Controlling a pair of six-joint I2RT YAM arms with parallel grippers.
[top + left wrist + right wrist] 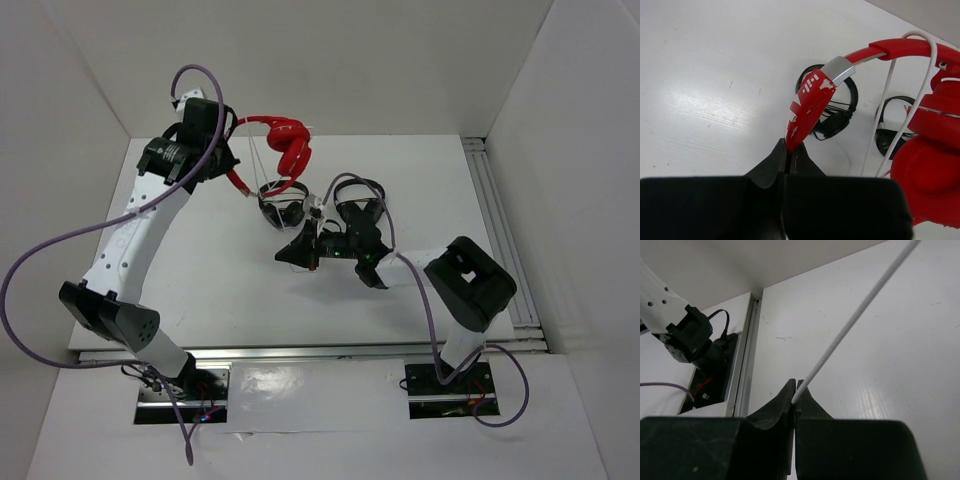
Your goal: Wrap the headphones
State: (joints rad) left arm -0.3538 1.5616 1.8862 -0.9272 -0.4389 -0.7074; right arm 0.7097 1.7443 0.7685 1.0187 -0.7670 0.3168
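- Pinches with left gripper (789, 150) the middle of the headphones' headband, raised over the far side of the table (200, 280).
- Clamps with right gripper (794, 392) the white cable (855, 315), pulled tight.
- Looks barely begun: maybe one turn over the headband, most cable unwound.
- Runs roughly left to right, earcups (930, 170) hanging at the right end.

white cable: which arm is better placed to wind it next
Likely right: the right pincer is shut on the white cable; the left pincer is clamped on the red headphones, holding them.
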